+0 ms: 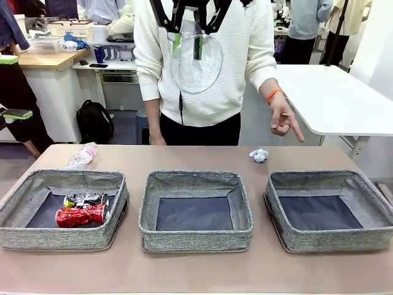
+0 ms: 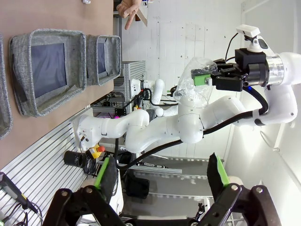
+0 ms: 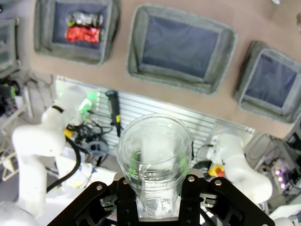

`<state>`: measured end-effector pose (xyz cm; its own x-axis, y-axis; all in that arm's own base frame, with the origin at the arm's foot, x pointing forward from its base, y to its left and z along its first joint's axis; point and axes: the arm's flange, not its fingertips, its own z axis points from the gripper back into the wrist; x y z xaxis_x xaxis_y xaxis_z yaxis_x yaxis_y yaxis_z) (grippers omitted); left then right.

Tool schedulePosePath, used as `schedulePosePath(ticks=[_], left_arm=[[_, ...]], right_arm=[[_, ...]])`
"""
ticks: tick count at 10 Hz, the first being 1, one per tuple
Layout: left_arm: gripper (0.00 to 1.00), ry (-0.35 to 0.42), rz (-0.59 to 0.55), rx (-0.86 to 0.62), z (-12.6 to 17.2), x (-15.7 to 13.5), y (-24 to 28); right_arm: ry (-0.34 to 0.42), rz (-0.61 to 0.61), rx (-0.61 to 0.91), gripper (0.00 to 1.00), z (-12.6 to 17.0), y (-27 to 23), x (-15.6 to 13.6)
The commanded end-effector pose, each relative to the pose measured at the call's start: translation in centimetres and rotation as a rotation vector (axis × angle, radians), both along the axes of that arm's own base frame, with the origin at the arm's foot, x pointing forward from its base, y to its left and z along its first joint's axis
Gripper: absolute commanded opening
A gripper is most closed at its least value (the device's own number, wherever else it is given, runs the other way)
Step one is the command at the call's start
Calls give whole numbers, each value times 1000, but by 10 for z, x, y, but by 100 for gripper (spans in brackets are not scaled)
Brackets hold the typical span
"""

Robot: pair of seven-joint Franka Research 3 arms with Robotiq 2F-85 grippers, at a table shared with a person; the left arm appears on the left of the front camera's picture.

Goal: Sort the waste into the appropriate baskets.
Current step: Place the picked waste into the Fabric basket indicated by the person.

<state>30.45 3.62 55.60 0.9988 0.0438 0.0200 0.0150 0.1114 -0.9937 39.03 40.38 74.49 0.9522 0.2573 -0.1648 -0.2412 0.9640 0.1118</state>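
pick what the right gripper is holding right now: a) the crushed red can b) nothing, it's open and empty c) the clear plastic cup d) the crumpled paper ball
c: the right gripper is shut on the clear plastic cup, held high above the table; the crushed red can lies in the left basket and the crumpled paper ball sits on the table.

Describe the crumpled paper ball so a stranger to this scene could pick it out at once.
On the brown table stand three grey baskets in a row. Just beyond the gap between the middle basket and the right basket, under the person's pointing hand, lies the paper ball. It is small, white and crumpled, unlike the clear bottle far left.
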Motion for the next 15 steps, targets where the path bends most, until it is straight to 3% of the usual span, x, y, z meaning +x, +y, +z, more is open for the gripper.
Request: schedulePosePath(ticks=[1,3,5,7,8,9,12,15], left_arm=[[100,-21,-6,-21,1,0,0],[100,-21,-6,-21,1,0,0],[100,-21,-6,-21,1,0,0],[100,-21,-6,-21,1,0,0],[100,-21,-6,-21,1,0,0],[100,-21,-6,-21,1,0,0],[100,-21,-6,-21,1,0,0],[100,-21,-6,-21,1,0,0]], right_arm=[[0,0,0,35,0,0,0],[59,68,-18,35,-23,-64,-17],[70,120,129,35,-54,-144,-49],[26,-22,132,35,-92,-208,-65],[-58,-85,123,35,-115,-235,-65],[-57,-111,139,35,-135,-257,-63],[-21,-213,147,35,-177,-296,-54],[94,-400,71,35,-227,-336,-52]])
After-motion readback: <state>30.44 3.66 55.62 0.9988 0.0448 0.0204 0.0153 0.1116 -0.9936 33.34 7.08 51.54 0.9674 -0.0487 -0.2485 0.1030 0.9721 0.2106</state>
